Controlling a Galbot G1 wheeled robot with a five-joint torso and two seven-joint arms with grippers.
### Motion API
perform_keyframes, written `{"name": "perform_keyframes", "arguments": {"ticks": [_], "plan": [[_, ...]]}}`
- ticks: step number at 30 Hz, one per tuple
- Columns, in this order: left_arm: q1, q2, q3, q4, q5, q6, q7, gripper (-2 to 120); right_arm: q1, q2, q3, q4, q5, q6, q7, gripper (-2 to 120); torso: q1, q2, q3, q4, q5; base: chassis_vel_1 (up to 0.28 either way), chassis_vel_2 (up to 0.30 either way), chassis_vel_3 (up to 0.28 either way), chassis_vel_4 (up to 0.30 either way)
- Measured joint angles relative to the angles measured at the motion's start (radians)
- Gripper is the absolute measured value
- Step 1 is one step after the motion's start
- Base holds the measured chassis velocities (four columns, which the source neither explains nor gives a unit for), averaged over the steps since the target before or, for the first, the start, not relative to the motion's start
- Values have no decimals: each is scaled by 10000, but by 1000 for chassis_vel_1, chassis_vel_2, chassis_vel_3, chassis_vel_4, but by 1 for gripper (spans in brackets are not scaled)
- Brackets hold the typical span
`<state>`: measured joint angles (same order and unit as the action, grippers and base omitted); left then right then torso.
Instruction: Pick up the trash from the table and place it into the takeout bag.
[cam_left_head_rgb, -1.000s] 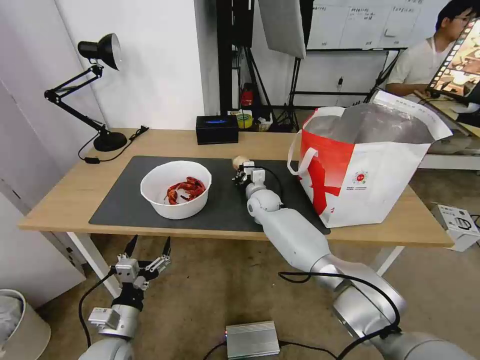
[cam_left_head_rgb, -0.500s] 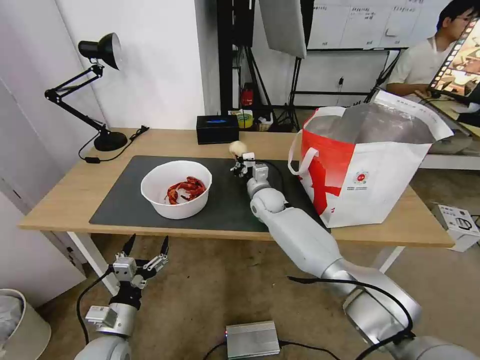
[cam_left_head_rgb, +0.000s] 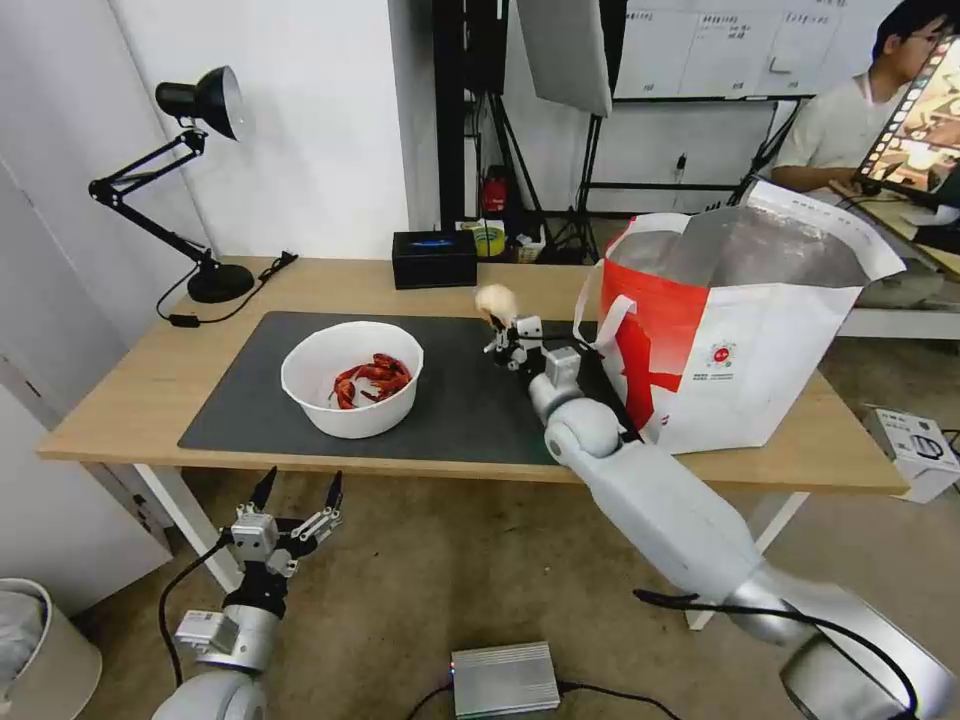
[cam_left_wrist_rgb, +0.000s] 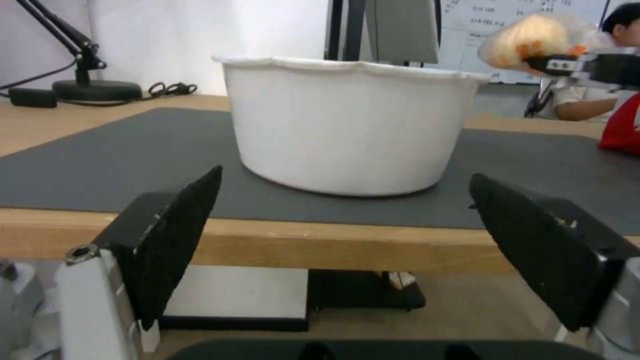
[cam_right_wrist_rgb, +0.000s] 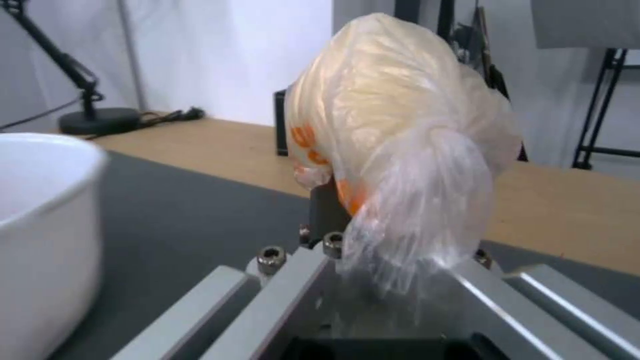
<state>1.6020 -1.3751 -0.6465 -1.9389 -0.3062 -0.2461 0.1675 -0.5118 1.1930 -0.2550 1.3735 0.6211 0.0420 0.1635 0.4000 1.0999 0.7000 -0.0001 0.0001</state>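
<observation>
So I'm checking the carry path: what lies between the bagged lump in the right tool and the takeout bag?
In the head view only bare dark mat separates the bagged lump from the takeout bag, apart from its white strap handle.

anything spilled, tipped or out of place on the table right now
Nothing stands out. The bowl sits upright on the mat with the shells inside, the tote stands open, and the right hand holds the bagged lump above the mat. The left hand hangs open below the table edge.

The right arm reached out, right gripper (cam_left_head_rgb: 503, 325) clamped shut. The left gripper (cam_left_head_rgb: 299, 494) hung low, fingers spread.
</observation>
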Motion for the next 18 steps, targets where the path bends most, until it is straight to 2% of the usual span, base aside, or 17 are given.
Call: {"name": "perform_keyframes", "arguments": {"ticks": [5,11,18], "plan": [[55,4,-48,2,12,-26,-1,100,-720,-373,232,880,-223,53,-73,0,-1,0,-1,1,1,0,0,0,0],[87,69,-48,64,19,-93,0,100,-2537,-1092,977,2204,-847,347,-398,0,-1,2,-1,-1,0,0,0,0,0],[110,79,-8,116,104,-128,0,100,-3728,-1787,1488,3409,-1328,614,-691,0,-2,2,-1,-1,0,0,0,0,0]]}}
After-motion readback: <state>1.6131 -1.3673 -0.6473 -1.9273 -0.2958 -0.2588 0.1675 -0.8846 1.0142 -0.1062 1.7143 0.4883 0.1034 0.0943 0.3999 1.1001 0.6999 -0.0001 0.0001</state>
